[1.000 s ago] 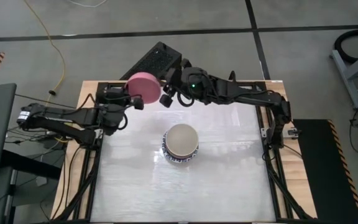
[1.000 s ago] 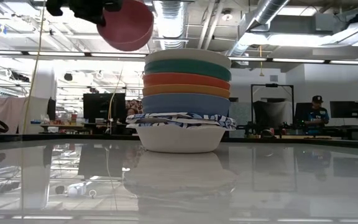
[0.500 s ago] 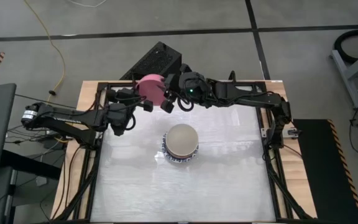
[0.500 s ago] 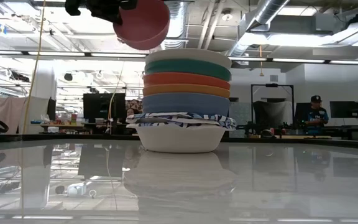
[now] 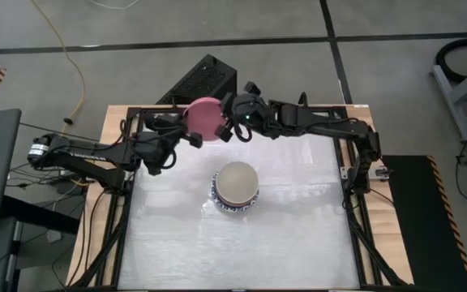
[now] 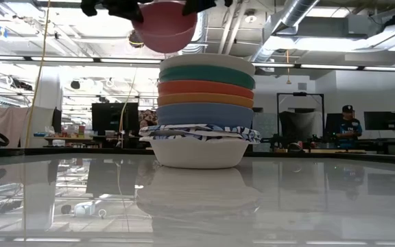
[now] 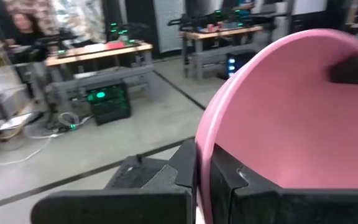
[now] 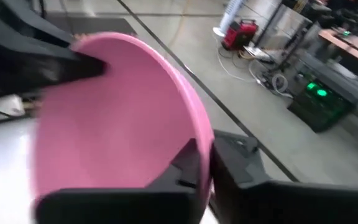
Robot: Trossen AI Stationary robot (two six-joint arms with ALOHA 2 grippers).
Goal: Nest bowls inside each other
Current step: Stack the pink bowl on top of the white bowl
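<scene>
Overhead, we list 1 plain pink round bowl [image 5: 203,119] held aloft at the table's far edge, its rim pinched by the left gripper [image 5: 186,134] and the right gripper [image 5: 229,128] on opposite sides. Mid-table, 1 nested bowl stack [image 6: 204,110]; its inner bowls are largely hidden.

1. The pink bowl [image 5: 204,119] is plain pink inside and out, with no pattern.
2. The stack of bowls [image 6: 203,110], from the top: cream, dark green, red-orange, orange, blue.
3. Under those show blue-and-white patterned rims [image 6: 201,132], and the lowest bowl's wall is plain white.
4. From above, the stack's top bowl [image 5: 237,183] is cream, ringed by a blue-patterned rim.
5. Both tools, left tool [image 5: 186,132] and right tool [image 5: 224,128], are black.
6. The counter [image 5: 298,235] is glossy white.
</scene>
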